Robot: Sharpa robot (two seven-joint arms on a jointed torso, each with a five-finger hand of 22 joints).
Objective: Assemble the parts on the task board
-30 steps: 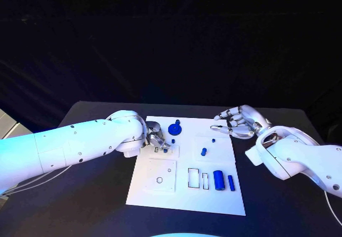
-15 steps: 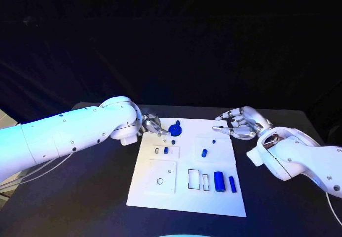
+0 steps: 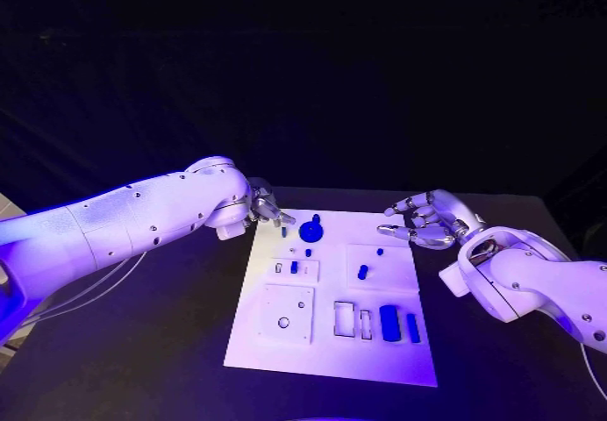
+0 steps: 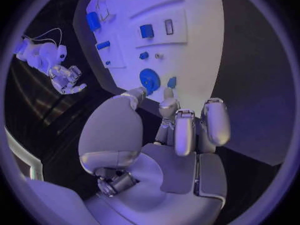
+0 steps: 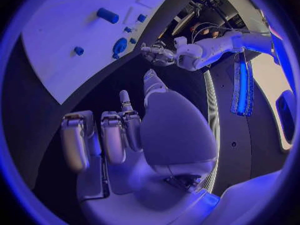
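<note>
1. My head view half hides the left hand [image 3: 263,209] behind its arm; my wrist view shows its fingers spread, empty.
2. A round blue plastic part [image 3: 311,231] sits on the white task board [image 3: 332,351], just beyond those fingertips.
3. The right hand [image 3: 428,221] hovers loosely spread, empty, beside the board's far corner.

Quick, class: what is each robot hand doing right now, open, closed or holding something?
Left robot hand: open, holding nothing, fingers spread near the far edge of the task board.
Right robot hand: open, holding nothing, fingers apart.

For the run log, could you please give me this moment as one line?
left hand: empty, at task board's far left corner | right hand: empty, fingers apart, off its right edge | round blue part: on board
</note>
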